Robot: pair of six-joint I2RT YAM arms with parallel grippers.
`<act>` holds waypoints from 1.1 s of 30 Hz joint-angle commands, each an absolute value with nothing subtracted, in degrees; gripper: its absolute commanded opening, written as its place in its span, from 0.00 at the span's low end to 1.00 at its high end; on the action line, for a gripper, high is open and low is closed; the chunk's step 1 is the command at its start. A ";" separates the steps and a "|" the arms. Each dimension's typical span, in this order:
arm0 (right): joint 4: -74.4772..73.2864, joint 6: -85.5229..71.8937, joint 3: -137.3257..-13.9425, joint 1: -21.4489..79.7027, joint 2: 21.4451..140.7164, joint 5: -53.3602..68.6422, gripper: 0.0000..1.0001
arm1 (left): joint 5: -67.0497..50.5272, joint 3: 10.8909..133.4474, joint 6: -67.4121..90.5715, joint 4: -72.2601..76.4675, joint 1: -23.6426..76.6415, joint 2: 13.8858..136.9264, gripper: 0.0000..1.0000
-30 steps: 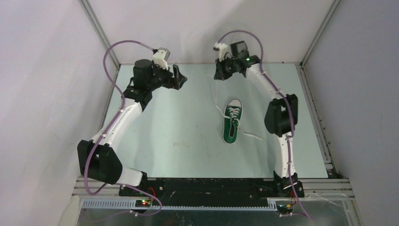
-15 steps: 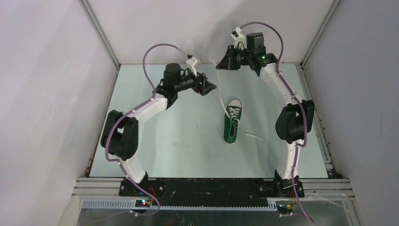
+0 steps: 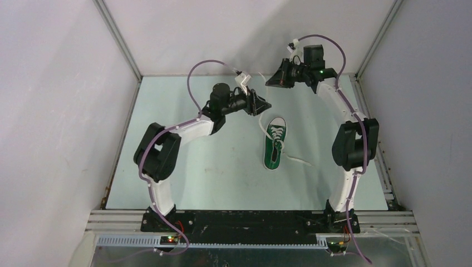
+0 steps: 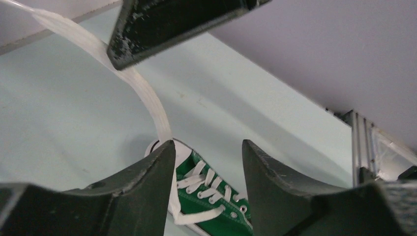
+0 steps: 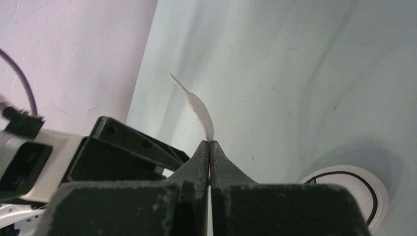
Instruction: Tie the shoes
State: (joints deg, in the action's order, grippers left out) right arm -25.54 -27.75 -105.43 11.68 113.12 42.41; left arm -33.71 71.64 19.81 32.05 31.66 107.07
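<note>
Up at the far end of the table (image 3: 183,167), the right pincer (image 3: 273,82) has its two fingers pressed tight together on a white lace (image 4: 147,96) — a short tail with the stiff tip pokes out beyond the fingertips. From that pinch the lace runs down, lifted off the table, to the green sneaker (image 3: 274,143). The sneaker sits on its sole, below that pincer and nearer the arm bases, with its white toe cap pointing toward the back wall.

Just beside the right pincer and lower is the left pincer (image 3: 266,105), reaching in from the left. Its fingers (image 4: 142,191) stand spread with nothing between them, and through the gap you look onto the sneaker's laced front. The raised lace passes close by the outer side of one finger — whether it touches I cannot tell. A second lace end (image 3: 299,161) lies loose on the table beyond the sneaker from the left pincer, well apart from both pincers.
</note>
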 commanded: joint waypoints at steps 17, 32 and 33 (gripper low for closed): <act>-22.31 -30.03 -102.93 7.90 106.75 46.81 0.00 | -43.18 78.38 27.23 40.04 31.88 116.23 0.43; -21.53 -30.58 -100.81 6.70 105.58 47.96 0.00 | -44.44 83.00 25.84 35.91 32.56 119.66 0.40; -21.56 -30.63 -100.70 6.69 105.39 48.02 0.00 | -44.66 83.13 25.80 35.70 32.68 119.67 0.39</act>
State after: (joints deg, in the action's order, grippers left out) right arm -23.64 -29.80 -100.95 7.01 109.36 46.63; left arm -44.07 81.19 26.92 35.90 32.12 119.55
